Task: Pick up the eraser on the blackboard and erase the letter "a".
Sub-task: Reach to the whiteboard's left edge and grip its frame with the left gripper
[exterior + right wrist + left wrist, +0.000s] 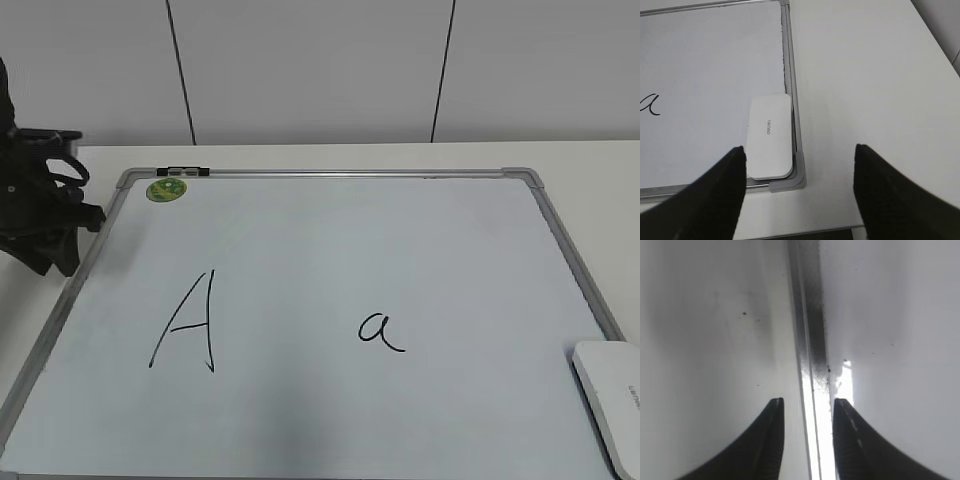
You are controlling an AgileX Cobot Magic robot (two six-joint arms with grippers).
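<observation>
The blackboard (330,240) lies flat on the white table. The small handwritten letter "a" (380,331) is right of its middle; its edge shows in the right wrist view (651,104). The white eraser (612,395) lies at the board's near right corner, against the frame, and shows in the right wrist view (770,135). My right gripper (799,165) is open and empty, above the table just off that corner; it is out of the exterior view. My left gripper (807,412) is open and empty, straddling the board's left frame strip (810,340); its arm (40,215) is at the far left.
A capital "A" (188,322) is drawn on the board's left half. A round green magnet (166,189) and a black clip (182,171) sit at the board's far left corner. The table's near edge (805,232) runs close below the right gripper.
</observation>
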